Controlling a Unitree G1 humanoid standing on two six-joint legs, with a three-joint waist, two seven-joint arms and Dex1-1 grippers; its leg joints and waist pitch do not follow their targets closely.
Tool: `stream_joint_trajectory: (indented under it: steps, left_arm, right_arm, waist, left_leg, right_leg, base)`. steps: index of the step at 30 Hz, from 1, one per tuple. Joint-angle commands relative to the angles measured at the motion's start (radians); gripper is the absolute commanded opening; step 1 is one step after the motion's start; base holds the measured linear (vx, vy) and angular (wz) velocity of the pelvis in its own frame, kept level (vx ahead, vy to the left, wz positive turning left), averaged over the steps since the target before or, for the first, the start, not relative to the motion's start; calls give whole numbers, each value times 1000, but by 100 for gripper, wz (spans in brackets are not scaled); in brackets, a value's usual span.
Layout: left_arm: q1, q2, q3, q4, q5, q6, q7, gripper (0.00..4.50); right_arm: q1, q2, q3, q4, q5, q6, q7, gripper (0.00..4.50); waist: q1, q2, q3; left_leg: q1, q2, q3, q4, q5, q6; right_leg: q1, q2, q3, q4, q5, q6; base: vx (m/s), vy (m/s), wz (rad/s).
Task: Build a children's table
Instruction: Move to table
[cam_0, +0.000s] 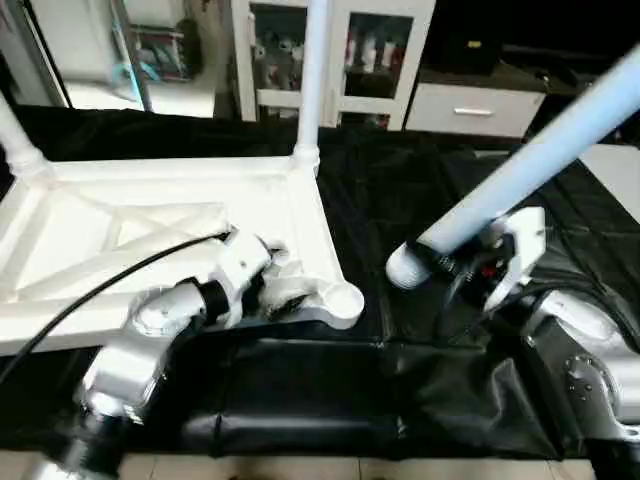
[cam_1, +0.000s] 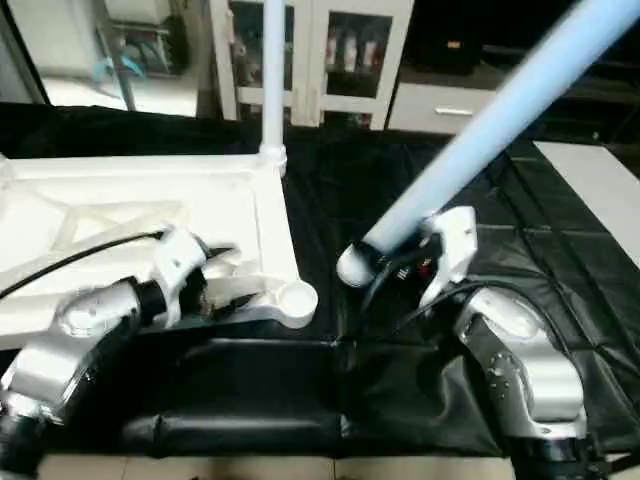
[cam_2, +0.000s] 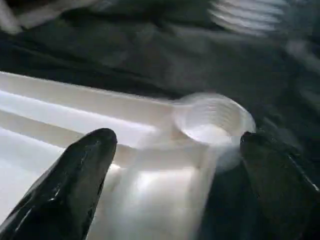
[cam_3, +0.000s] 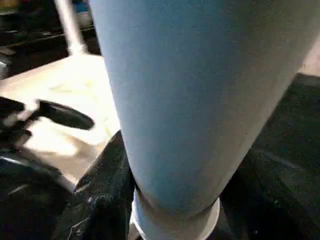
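On the black sheet (cam_0: 400, 200), your spread left gripper (cam_2: 175, 175) flanks the tabletop (cam_0: 300, 210)'s socket (cam_2: 212, 120); right gripper (cam_3: 170, 200) clamps a leg (cam_0: 530, 160); cabinet (cam_0: 340, 60) behind.

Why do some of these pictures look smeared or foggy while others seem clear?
Left wrist view: the black cloth behind is streaked with blur, and the empty corner socket looks soft. Right wrist view: the held leg sits so close it's a featureless pale mass. Eye views: the tabletop glares bright white.
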Motion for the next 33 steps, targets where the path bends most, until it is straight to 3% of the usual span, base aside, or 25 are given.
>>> stream_joint_trajectory:
  steps: [1, 3, 4, 6, 7, 10, 11, 13, 21, 28, 33]
  left_arm:
    - [-58, 37, -53, 69, 11, 31, -114, 449]
    - [-96, 50, -64, 122, 26, 26, -152, 449]
    - [-108, 55, -69, 138, 26, 26, -165, 449]
    - [-130, 65, -77, 172, 28, 17, -195, 449]
    - [-139, 69, -81, 186, 29, 13, -210, 449]
    - [-147, 73, -84, 200, 29, 7, -226, 449]
    - [-177, 71, -80, 260, 33, -22, -243, 419]
    - [-190, 71, -78, 286, 35, -37, -245, 411]
    - [-230, 69, -85, 363, 50, -86, -302, 334]
    - [-236, 79, -121, 354, 63, -87, -342, 272]
    - [-239, 64, -145, 359, 89, -92, -345, 232]
  right_arm:
    - [-16, -21, 22, -41, 33, 39, 41, 191]
    - [-24, -26, 34, -44, 33, 48, 53, 191]
    - [-26, -30, 36, -45, 35, 51, 56, 191]
    - [-30, -37, 40, -42, 40, 57, 65, 191]
    - [-31, -41, 43, -41, 40, 58, 70, 191]
    - [-31, -46, 46, -39, 40, 59, 76, 191]
    - [-33, -51, 51, -35, 37, 64, 88, 191]
    - [-33, -52, 52, -34, 37, 67, 91, 191]
    - [-30, -67, 57, -37, 41, 72, 102, 191]
    - [-29, -67, 59, -34, 34, 69, 108, 191]
    - [-31, -67, 64, -30, 31, 65, 108, 191]
  waist:
    - [1, 4, -45]
    - [0, -5, -48]
    - [1, -2, -49]
    - [4, -9, -49]
    - [5, -6, -51]
    - [7, -7, -56]
    - [7, -19, -57]
    - [10, -12, -56]
    - [11, -17, -50]
    - [12, -16, -50]
    - [12, -15, -48]
  left_leg:
    - [2, 85, -31, -105, -159, 21]
    - [-1, 83, -26, -103, -121, 30]
    - [-4, 86, -27, -103, -114, 25]
    - [-5, 86, -25, -102, -93, 24]
    - [-1, 85, -22, -100, -80, 26]
    - [-6, 87, -21, -97, -20, 39]
    - [-7, 87, -19, -95, 3, 51]
    - [-7, 85, -19, -95, 8, 63]
    - [-5, 92, -21, -102, -61, 24]
    - [-6, 94, -21, -102, -38, 23]
    - [-6, 95, -21, -103, -54, 17]
  right_leg:
    - [36, -78, 57, -89, -333, -173]
    - [38, -77, 57, -84, -284, -179]
    - [42, -81, 56, -81, -280, -184]
    - [43, -84, 56, -79, -269, -188]
    - [39, -83, 56, -79, -251, -195]
    - [45, -83, 55, -66, -150, -223]
    - [48, -84, 53, -63, -117, -235]
    - [47, -84, 53, -64, -118, -242]
    - [46, -89, 55, -75, -223, -218]
    - [48, -90, 55, -68, -162, -239]
    - [48, -91, 56, -72, -190, -236]
  base:
    - [0, 0, 0]
    - [0, 0, 0]
    - [0, 0, 0]
    - [0, 0, 0]
    - [0, 0, 0]
    - [0, 0, 0]
    - [0, 0, 0]
    - [0, 0, 0]
    - [0, 0, 0]
    - [0, 0, 0]
    - [0, 0, 0]
